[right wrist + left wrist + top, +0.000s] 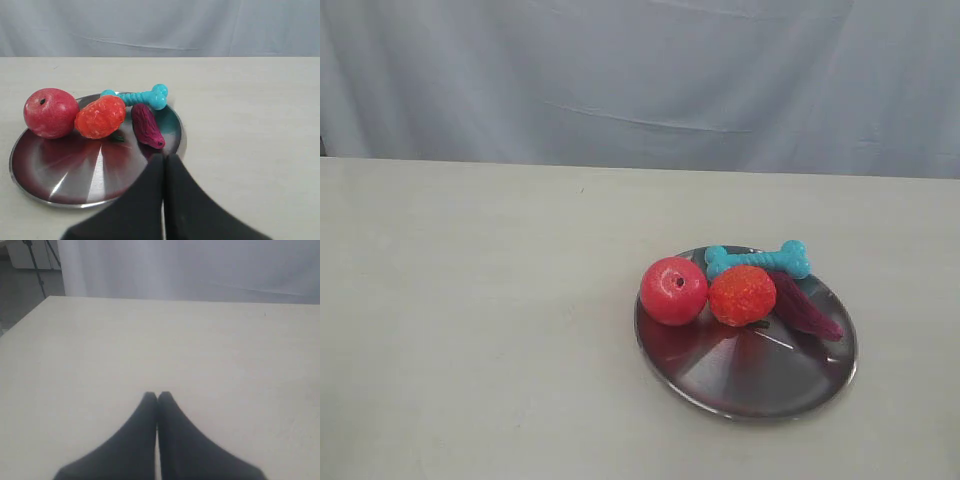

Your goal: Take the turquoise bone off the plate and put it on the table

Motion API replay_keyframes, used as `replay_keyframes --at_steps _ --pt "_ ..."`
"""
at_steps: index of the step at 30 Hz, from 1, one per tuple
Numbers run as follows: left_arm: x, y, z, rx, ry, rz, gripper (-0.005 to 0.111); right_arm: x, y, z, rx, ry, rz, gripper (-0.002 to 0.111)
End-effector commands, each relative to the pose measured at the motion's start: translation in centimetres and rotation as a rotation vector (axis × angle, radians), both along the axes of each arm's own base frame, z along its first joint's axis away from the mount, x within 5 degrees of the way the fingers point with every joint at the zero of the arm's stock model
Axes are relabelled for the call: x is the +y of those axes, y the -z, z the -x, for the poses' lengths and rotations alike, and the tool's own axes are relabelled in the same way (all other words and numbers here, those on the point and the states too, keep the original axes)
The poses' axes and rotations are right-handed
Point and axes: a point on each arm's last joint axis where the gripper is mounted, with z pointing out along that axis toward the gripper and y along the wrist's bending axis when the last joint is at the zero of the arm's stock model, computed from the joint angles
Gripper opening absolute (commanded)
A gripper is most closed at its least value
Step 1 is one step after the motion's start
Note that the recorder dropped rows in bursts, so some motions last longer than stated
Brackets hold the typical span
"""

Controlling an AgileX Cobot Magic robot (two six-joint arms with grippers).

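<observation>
The turquoise bone (758, 259) (136, 96) lies along the far rim of the steel plate (750, 365) (75, 175), behind an orange bumpy ball (741, 294) (100, 116). The plate rests on the cream table (470, 300). Neither gripper shows in the exterior view. In the right wrist view my right gripper (164, 156) is shut and empty, its tips over the plate's near rim, short of the bone. In the left wrist view my left gripper (157, 395) is shut above bare table, with no toy in sight.
A red ball (673, 290) (51, 113) sits at the plate's left edge. A dark magenta ridged toy (804, 305) (147, 125) lies on the plate between the bone and my right gripper. A pale curtain (640, 80) hangs behind the table.
</observation>
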Motion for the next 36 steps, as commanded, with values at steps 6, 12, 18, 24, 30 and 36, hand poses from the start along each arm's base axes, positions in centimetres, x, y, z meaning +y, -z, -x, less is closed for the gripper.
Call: replay_keyframes --at_steps 6,12,18,24,30,36 --pt "0.0 0.0 0.0 -0.005 -0.005 0.008 0.0 0.0 -0.1 0.0 -0.008 0.003 0.018 0.0" --pt "0.0 0.0 0.0 -0.005 -0.005 0.008 0.0 0.0 -0.9 -0.2 -0.092 -0.008 0.066 0.0" --pt "0.0 0.0 0.0 -0.005 -0.005 0.008 0.0 0.1 -2.8 -0.3 -0.295 -0.02 0.116 0.0" --pt "0.0 0.0 0.0 -0.005 -0.005 0.008 0.0 0.3 -4.4 -0.1 -0.465 -0.032 0.171 0.0" --pt "0.0 0.0 0.0 -0.005 -0.005 0.008 0.0 0.5 -5.9 0.3 -0.632 -0.044 0.222 0.0" --pt "0.0 0.0 0.0 -0.005 -0.005 0.008 0.0 0.7 -6.5 0.6 -0.703 -0.049 0.234 0.0"
